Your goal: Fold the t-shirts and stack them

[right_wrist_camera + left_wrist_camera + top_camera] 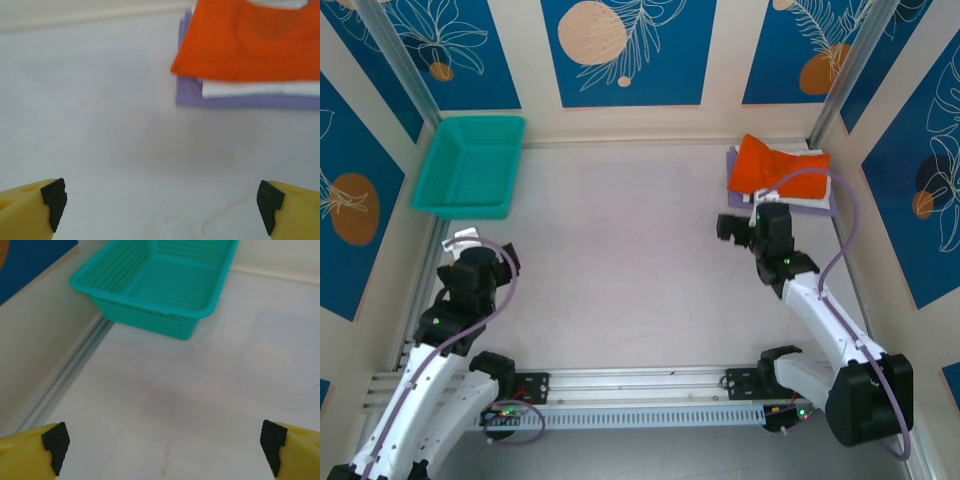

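A folded orange t-shirt (767, 162) (250, 42) lies on top of a white one (812, 199) (260, 89) and a pale lavender one (733, 160) (240, 101), stacked at the far right of the table. My right gripper (745, 215) (162, 202) stands open just in front of the stack, not touching it, nothing between its fingers. My left gripper (470, 243) (162, 440) is open over bare table at the left, short of the teal basket, and holds nothing.
A teal mesh basket (468, 166) (150, 285) sits at the far left corner, nothing showing inside it. Patterned walls close the table (620, 250) on three sides. A metal rail (640, 380) runs along the near edge between the arm bases.
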### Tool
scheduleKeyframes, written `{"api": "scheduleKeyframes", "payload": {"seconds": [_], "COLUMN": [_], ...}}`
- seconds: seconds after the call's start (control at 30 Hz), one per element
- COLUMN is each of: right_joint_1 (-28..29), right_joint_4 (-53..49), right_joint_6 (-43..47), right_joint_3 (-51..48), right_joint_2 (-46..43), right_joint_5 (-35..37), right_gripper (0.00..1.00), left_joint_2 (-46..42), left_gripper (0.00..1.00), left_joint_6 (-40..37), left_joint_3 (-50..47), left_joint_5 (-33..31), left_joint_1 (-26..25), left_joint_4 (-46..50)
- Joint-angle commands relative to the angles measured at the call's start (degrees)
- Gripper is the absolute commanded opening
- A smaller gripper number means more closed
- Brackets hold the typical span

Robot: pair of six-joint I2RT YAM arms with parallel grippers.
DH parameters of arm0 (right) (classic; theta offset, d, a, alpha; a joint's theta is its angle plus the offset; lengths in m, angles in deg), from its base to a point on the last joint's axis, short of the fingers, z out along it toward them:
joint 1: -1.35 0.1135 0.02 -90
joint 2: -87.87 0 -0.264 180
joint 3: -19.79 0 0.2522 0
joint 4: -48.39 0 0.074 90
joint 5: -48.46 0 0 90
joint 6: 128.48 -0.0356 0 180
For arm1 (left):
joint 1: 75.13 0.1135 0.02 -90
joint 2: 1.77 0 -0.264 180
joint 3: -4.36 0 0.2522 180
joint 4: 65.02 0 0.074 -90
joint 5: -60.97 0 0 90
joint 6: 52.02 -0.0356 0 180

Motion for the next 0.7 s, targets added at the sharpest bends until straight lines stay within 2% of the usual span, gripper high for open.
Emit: {"api": "scheduleKeyframes", "payload": {"seconds": [0.0, 0.1, 0.2, 0.4, 0.67], "right_joint_1": [-1.7, -3.7, -3.8, -7.2, -7.8], "right_joint_4": [6.6, 1.3, 3.2, 10.5, 24.0], "right_joint_6": [3.6, -0.3, -0.1, -1.1, 1.5], "right_joint_3": [-6.6, -7.9, -11.3, -13.1, -5.9], "right_joint_2": [-5.4, -6.1, -5.5, 1.2, 18.3], "right_joint_5": [-0.3, -4.4, -4.2, -4.8, -8.6], "right_gripper": [0.99, 0.99, 0.99, 0.99, 0.99], "left_joint_2": [-0.2, 0.1, 1.2, 14.3, 34.3], "left_gripper": [1.00, 1.00, 1.00, 1.00, 1.00], "left_joint_6": [-8.1, -8.8, -9.7, -11.0, -14.9], "left_joint_3": [-5.8, -12.4, -17.0, -19.0, -13.1], "left_joint_5": [-8.7, -8.2, -5.0, 0.5, 15.7], "left_joint_1": [1.2, 2.5, 4.0, 7.5, 15.3], "left_joint_4": [-9.2, -15.0, -21.5, -31.9, -46.3]}}
